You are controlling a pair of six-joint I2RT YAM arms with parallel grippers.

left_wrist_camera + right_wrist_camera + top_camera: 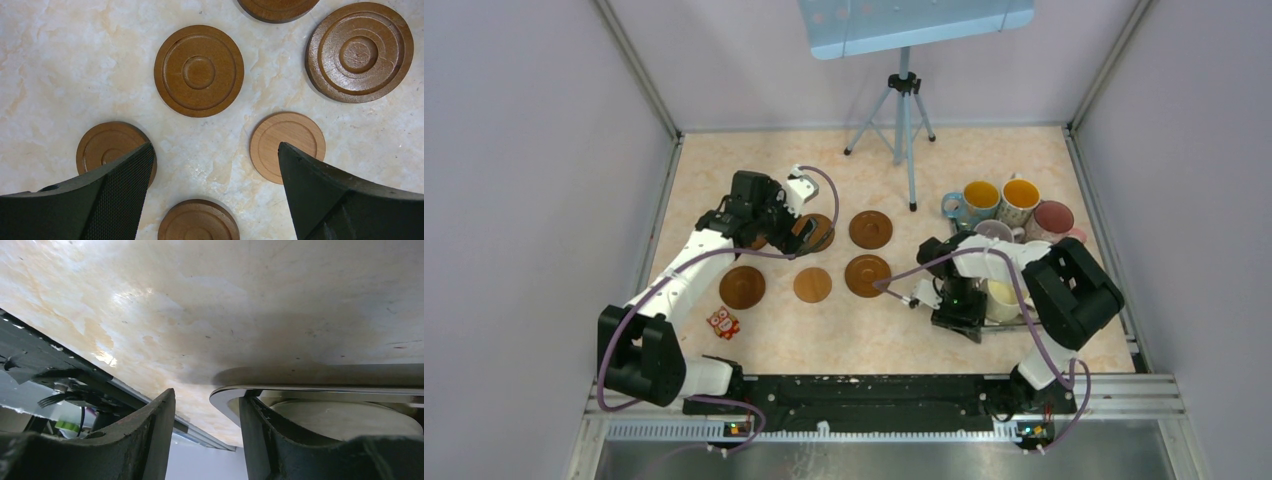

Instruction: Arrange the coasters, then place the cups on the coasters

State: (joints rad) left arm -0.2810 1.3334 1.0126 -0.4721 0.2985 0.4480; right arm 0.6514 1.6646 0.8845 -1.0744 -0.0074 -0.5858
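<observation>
1. While the left hand [215, 150] hangs spread wide over the worktop [874, 340], gripping nothing, six coasters [199, 71] lie flat beneath it, all apart from one another.
2. Five coasters are dark and ringed. The light coaster [287, 146], smaller and flatter, lies just beside the hand's right finger [345, 200].
3. From above, the coasters form two loose rows left of centre, and the left arm covers part of the far row.
4. No coaster carries a cup.
5. At far right the blue cup [969, 203], patterned cup [1019, 200], pink cup [1054, 220] and lavender cup [992, 232] huddle together, upright.
6. Nearer the arms, the cream cup [345, 420] sits in the steel tray [230, 394].
7. At the tray's near corner, the right hand [207, 395] is low over the worktop. Its fingers are parted and nothing is pinched between them; the tray's rim shows in the gap.
8. A red owl [722, 322] stands near the left arm, well apart from the cups.
</observation>
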